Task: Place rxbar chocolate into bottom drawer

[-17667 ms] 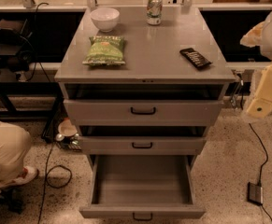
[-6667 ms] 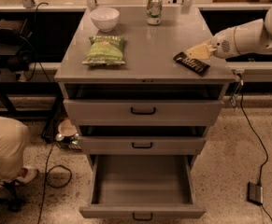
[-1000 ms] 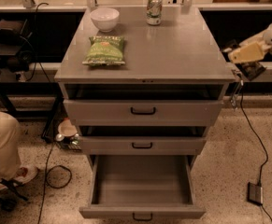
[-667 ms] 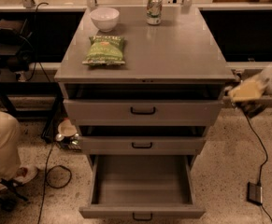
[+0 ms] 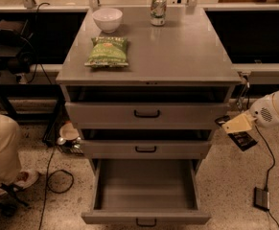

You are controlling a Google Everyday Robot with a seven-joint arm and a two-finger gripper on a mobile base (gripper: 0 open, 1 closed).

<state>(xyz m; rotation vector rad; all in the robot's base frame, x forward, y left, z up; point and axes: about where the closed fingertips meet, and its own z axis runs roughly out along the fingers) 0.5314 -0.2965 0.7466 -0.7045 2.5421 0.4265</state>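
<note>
The bottom drawer (image 5: 146,213) of the grey cabinet is pulled out wide and looks empty inside. My gripper (image 5: 236,125) is to the right of the cabinet, level with the top drawer, and is shut on the rxbar chocolate (image 5: 240,136), a flat black bar that hangs below the pale fingers (image 5: 238,122). The bar is off the cabinet top and to the right of and above the open drawer.
On the cabinet top (image 5: 177,51) lie a green snack bag (image 5: 107,51), a white bowl (image 5: 107,19) and a can (image 5: 158,8). The top drawer (image 5: 146,113) and middle drawer (image 5: 145,148) stand slightly open. A person's leg (image 5: 2,150) is at the left; cables and a box (image 5: 261,198) lie on the floor.
My gripper lifted the black bar off the cabinet top, carried it right past the edge, and has come down beside the cabinet to top-drawer height.
</note>
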